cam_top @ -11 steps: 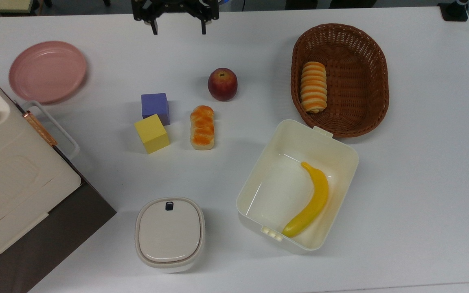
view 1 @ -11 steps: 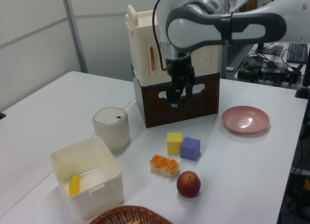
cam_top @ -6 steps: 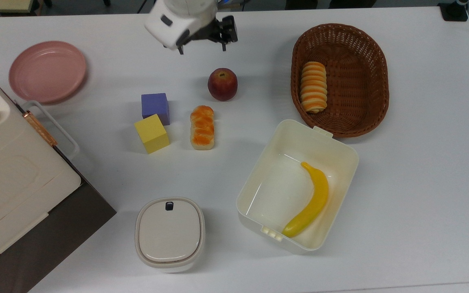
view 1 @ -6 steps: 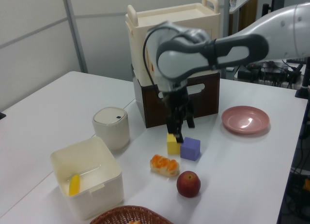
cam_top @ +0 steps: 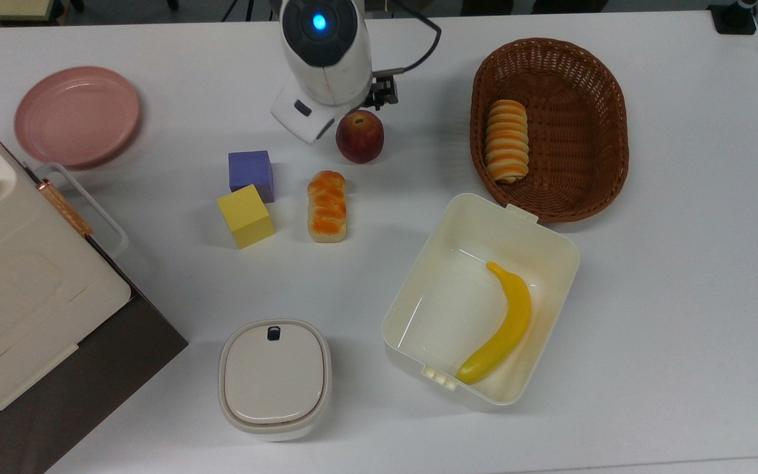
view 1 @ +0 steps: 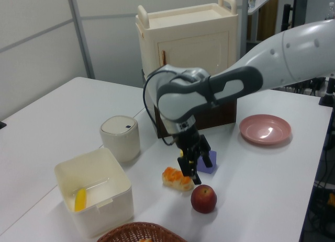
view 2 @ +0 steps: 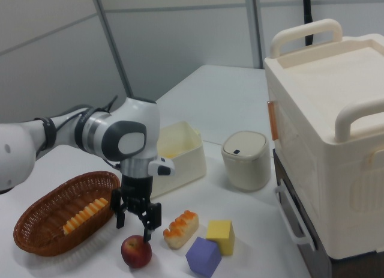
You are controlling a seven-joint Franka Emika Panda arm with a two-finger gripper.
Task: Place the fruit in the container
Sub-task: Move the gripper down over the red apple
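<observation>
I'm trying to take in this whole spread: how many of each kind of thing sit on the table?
Fruit: 2, apple and banana
Bread: 2, loaf and roll
Blocks: 2, purple block and yellow block
Holders: 4, tub, basket, lidded box, plate
Total: 10

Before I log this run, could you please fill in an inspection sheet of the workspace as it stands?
Surface: white table, no spills seen.
Job's things: apple on the table, ungrasped; cream tub open, banana inside.
Clutter: wicker basket with bread roll; bread loaf; yellow cube; purple cube; pink plate; lidded box.
Grippers: gripper open, above the apple.
Cables: black cable along the arm.
Surroundings: cream cabinet, wall panels.
</observation>
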